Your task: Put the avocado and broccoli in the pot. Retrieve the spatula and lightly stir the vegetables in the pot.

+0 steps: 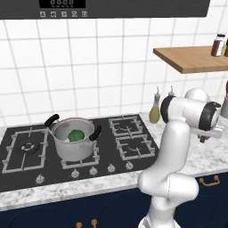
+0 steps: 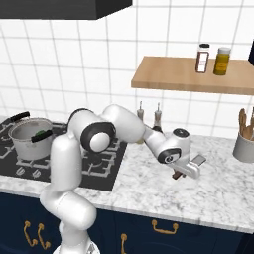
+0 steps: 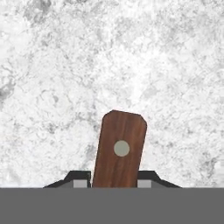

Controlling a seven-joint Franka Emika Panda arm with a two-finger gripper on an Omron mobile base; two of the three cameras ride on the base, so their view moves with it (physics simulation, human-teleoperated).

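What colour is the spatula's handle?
Dark reddish brown, clearest in the hand view: spatula.

The spatula (image 3: 119, 151) blade is lying hidden behind the tool (image 3: 113, 179); in the pot (image 1: 74, 141), the avocado is proving indiscernible beside the broccoli (image 1: 76, 135).

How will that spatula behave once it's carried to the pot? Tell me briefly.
The spatula will probably stay stiff: its brown handle looks like solid wood. It may pivot in the grip, since the gripper clamps only the handle's sides between two small fingertips. In the right base view its grey blade sticks out beyond the hand, so it may swing a little.
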